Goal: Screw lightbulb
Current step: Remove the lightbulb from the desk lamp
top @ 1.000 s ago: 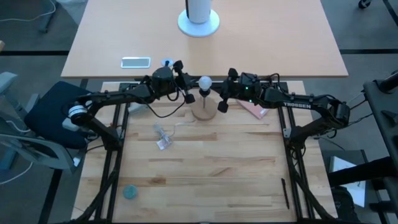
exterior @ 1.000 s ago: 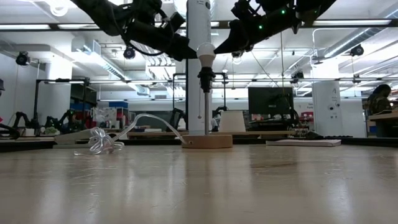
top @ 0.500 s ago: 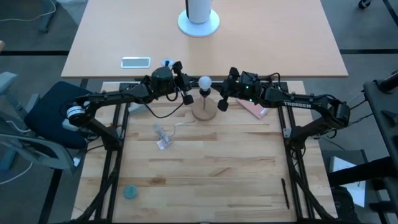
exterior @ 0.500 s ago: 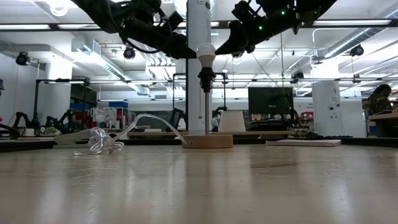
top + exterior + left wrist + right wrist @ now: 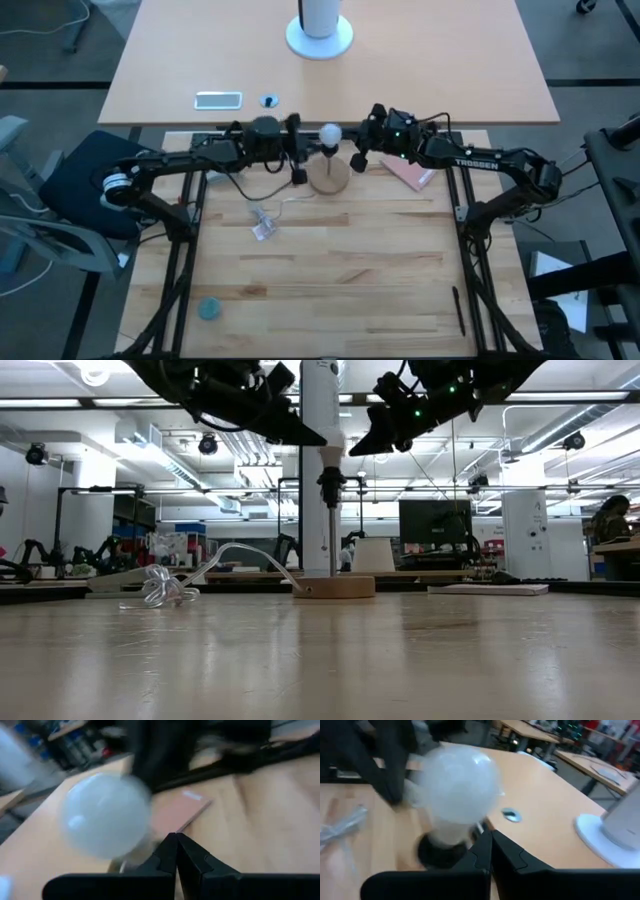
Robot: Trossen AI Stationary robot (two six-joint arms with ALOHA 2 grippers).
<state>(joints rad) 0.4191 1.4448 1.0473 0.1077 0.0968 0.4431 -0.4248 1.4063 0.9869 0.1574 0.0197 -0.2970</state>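
Two arms, both hanging over the far end of the wooden table (image 5: 330, 280), so here's what you're looking at from the near side outward. Closest to you the slats are mostly bare, with a small teal round thing (image 5: 209, 308) near the left corner and a dark pen-like stick (image 5: 459, 311) on the right. Further in there's the bundled clear cord (image 5: 261, 222), and past that the round wooden stand (image 5: 329, 177) with its black socket (image 5: 331, 484) up on a post.

Your lightbulb (image 5: 328, 133) is sitting upright on top of that socket, base down in it. Neither gripper is holding it. Your left gripper (image 5: 298, 165) is just beside the bulb on its left, fingers pinched fully together on nothing; in the left wrist view the bulb (image 5: 106, 815) sits off to one side of the closed tips, apart from them. Your right gripper (image 5: 358, 152) is just beside it on the other side, also clamped together empty, and the right wrist view shows the bulb (image 5: 459, 781) right ahead of the closed tips with the socket under it.

A pinkish flat card (image 5: 408, 175) lies under the right arm. Beyond that, on the other desk, you've got a phone (image 5: 218, 99) and a white cylinder on a round base (image 5: 319, 30).
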